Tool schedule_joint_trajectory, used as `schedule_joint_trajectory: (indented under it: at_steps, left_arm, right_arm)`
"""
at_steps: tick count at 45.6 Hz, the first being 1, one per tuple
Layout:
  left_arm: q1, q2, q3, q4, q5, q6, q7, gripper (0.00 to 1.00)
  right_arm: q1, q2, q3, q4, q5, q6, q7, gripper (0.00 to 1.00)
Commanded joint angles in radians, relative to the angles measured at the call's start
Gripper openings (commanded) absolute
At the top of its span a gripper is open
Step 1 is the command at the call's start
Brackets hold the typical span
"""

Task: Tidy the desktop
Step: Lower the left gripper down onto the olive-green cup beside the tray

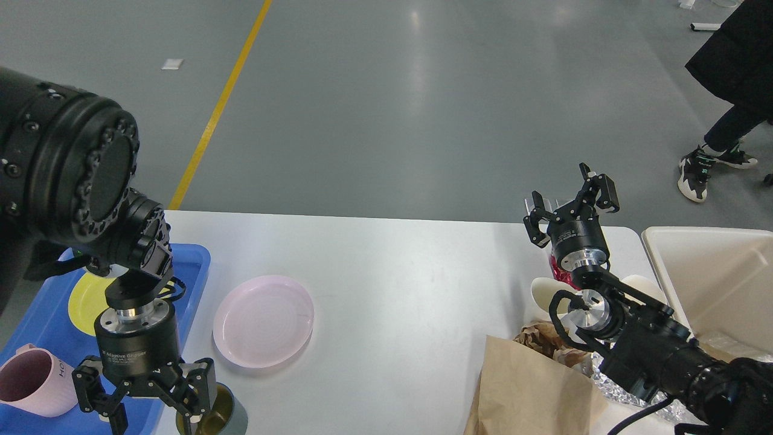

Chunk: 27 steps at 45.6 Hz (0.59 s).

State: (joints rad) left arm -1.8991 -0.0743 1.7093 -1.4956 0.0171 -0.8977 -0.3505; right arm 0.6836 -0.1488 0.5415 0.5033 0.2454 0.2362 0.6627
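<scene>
Desktop (392,272): white, spans centre frame. Pink plate (263,321) left of centre, loose. Blue tray (194,266) lower left holds yellow plate (84,296), pink mug (33,382), apparently sorted. Left gripper (148,399) spread above grey cup (224,414); right gripper (570,202) spread, empty, near beige bin (664,254); paper bag (531,386) lower right

Middle of the desktop (410,290) lay bare between the pink plate (263,321) and the right-hand clutter; a gripper could pass there freely. Left side crowded: blue tray (196,266) with a yellow plate (84,299) and pink mug (33,383), plus a grey cup (226,417) at the near edge under the left gripper (145,402). Right side blocked by brown paper bag (531,393), crumpled paper (543,338), white cups (543,296), foil (616,393), and the beige bin (712,284) at the table's end.
</scene>
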Motion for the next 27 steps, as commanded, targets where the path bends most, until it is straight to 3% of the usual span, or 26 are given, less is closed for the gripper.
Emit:
schedule_joint_trajectory:
  at_steps: [1,9,27]
  left_arm:
    - [0.038,0.001,0.004,-0.003,0.0,0.108,0.028,0.86]
    - [0.054,0.001,-0.002,-0.015,-0.002,0.229,0.088,0.83]
    - [0.106,-0.001,-0.039,-0.015,-0.02,0.419,0.09,0.8]
  right_arm:
    - [0.001,0.0,0.0,0.0,0.0,0.0,0.0,1.0]
    - [0.001,0.0,0.0,0.0,0.0,0.0,0.0,1.0]
    - [-0.001,0.0,0.0,0.0,0.0,0.0,0.0,1.0]
